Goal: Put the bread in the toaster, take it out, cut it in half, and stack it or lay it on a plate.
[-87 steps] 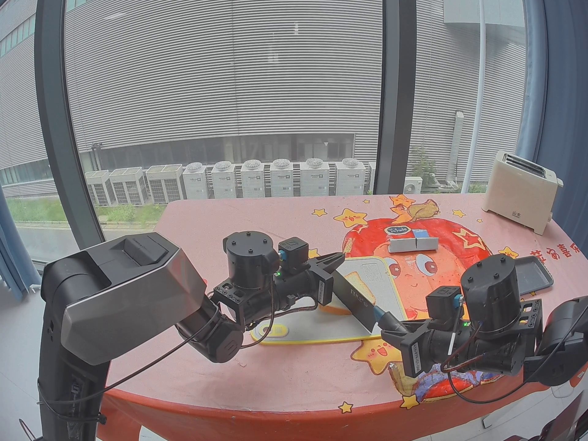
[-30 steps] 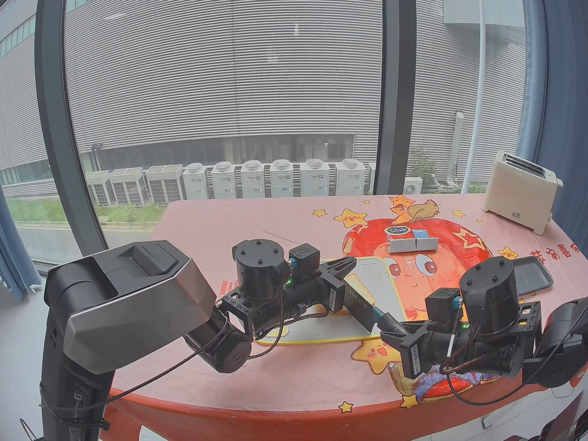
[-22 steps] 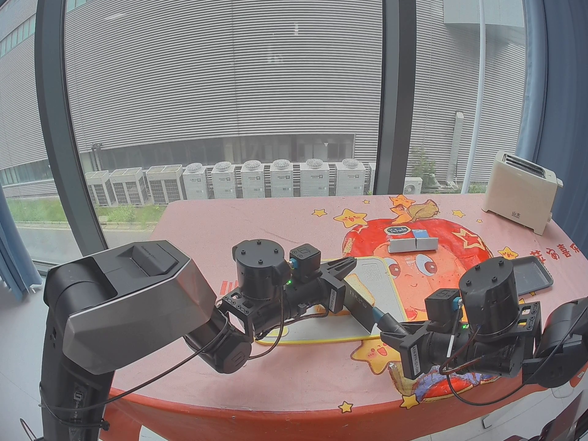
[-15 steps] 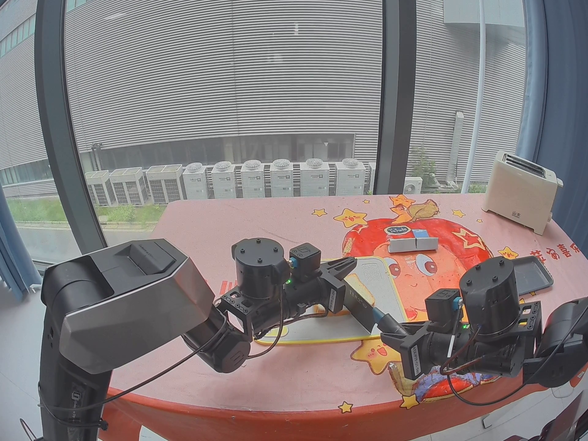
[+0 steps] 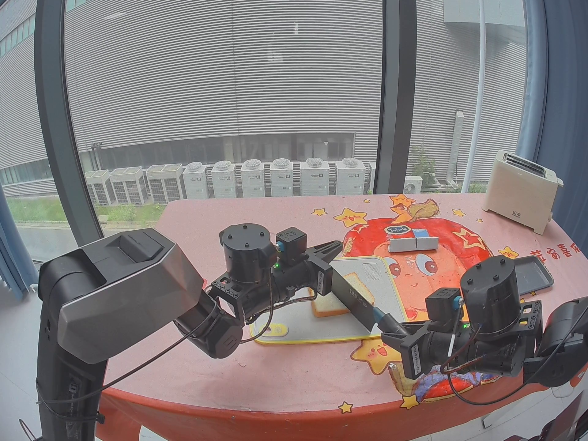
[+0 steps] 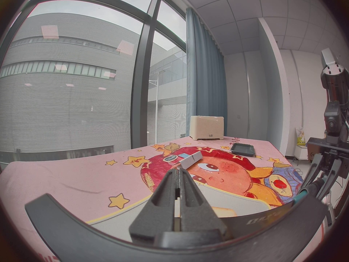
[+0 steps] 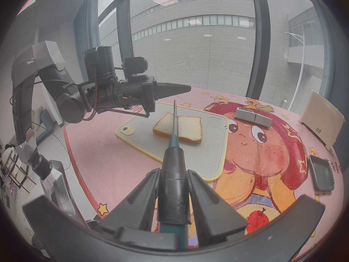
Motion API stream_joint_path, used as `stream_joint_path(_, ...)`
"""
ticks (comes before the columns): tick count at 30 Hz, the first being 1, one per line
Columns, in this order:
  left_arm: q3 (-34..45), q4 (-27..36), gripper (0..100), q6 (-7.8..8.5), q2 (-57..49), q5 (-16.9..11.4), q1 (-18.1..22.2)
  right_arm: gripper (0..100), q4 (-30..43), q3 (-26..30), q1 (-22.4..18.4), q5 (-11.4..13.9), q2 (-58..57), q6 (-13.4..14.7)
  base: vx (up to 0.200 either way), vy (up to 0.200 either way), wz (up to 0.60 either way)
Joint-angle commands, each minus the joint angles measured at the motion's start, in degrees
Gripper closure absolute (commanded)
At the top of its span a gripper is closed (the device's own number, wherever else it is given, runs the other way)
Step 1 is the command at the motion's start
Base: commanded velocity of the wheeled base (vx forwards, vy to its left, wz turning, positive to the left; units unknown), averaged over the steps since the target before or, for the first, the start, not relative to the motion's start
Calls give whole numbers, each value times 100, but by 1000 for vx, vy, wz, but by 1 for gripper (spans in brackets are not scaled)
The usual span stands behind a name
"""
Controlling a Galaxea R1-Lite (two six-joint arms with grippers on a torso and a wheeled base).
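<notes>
- Pale, square slice of bread (image 5: 329,303) (image 7: 181,126): lying flat on the cutting board, near the board's middle.
- Dark-bladed knife with a teal and grey handle (image 5: 354,298) (image 7: 173,153): the blade stands on edge across the middle of the slice. It cannot be told whether the slice is cut through.
- Right pincer (image 5: 392,329) (image 7: 173,175): clamped on the knife handle, low over the near side of the table, just off the board's near corner.
- Left pincer (image 5: 335,249) (image 6: 178,173) (image 7: 174,88): fingers pressed together with nothing between them. It is raised over the far side of the board, pointing toward the toaster and apart from the bread.
- Pale grey cutting board with a yellow rim (image 5: 294,329) (image 7: 203,153): flat on the table, between the two arms.
- Small grey rectangular block with a blue part (image 5: 413,242) (image 6: 189,159) (image 7: 253,116): on the table beyond the board.
- Dark grey rectangular plate (image 5: 533,275) (image 6: 243,149) (image 7: 321,171): on the robot's right side, well apart from the board.
- Cream box-shaped toaster (image 5: 520,197) (image 6: 206,127) (image 7: 321,119): upright at the far right corner, beyond the plate.
- Table (image 5: 245,215): covered with a pink cloth carrying a cartoon print and yellow stars, set against a large window.
</notes>
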Motion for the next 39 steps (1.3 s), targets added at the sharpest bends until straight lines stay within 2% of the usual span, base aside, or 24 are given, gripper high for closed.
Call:
stream_joint_path(1,-40,-30,100,-8,117,1,9,100,-43,-8,3,-1,-7,1,0,0,0)
stream_joint_path(13,-242,49,100,10,689,10,9,100,-60,-105,-33,-10,-95,1,0,0,0)
stream_joint_path(39,-180,-30,100,10,408,45,-9,100,19,-26,-15,-1,28,-7,0,0,0)
